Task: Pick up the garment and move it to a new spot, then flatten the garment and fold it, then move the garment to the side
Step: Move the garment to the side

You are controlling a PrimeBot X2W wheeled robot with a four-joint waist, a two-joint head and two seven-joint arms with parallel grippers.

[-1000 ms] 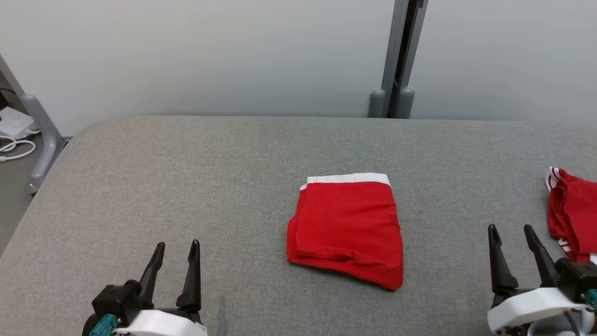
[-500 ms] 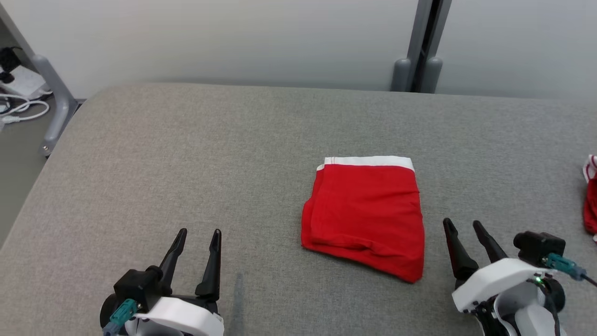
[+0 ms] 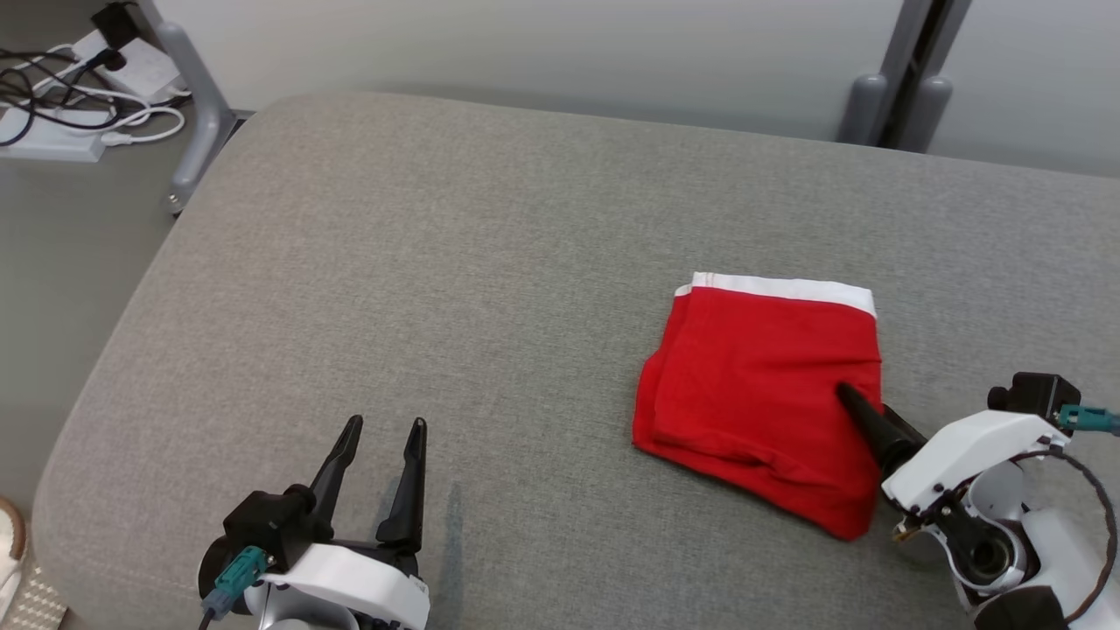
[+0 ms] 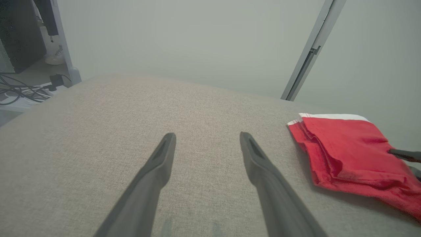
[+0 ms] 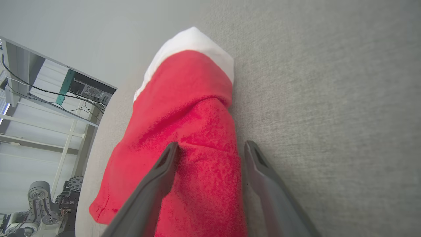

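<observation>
Head view, far left: cables [image 3: 61, 83] and a white power strip [image 3: 52, 144] lie on the floor [image 3: 61, 280], beside a grey metal leg [image 3: 199, 114]. Rest of the frame is the tabletop [image 3: 437, 262] w/ grey fabric cover.

At lower left the left gripper [image 3: 385, 425] is over bare fabric, well apart from the garment. Its two fingers are spread w/ nothing btw. them. Left wrist view confirms the same: left gripper [image 4: 207, 138] has only grey tabletop [image 4: 131, 108] under the gap, and the garment [image 4: 345, 148] is to its right side.

Garment [image 3: 752, 385] is red shorts w/ a white waistband, folded to approx. a square, lying flat on the right half of the tabletop, waistband at the far side.

Right gripper [image 3: 864, 398] is at the garment's right edge, pointing toward the left. In right wrist view the right gripper [image 5: 212, 146] has fingers spread, not pinching: one finger is over the red cloth [image 5: 187, 115], the other over the grey tabletop [image 5: 329, 98] just beside the edge. Cannot tell if they touch the cloth or not.

At upper right a grey post [image 3: 910, 87] stands behind the tabletop, against the pale wall [image 3: 525, 35].
</observation>
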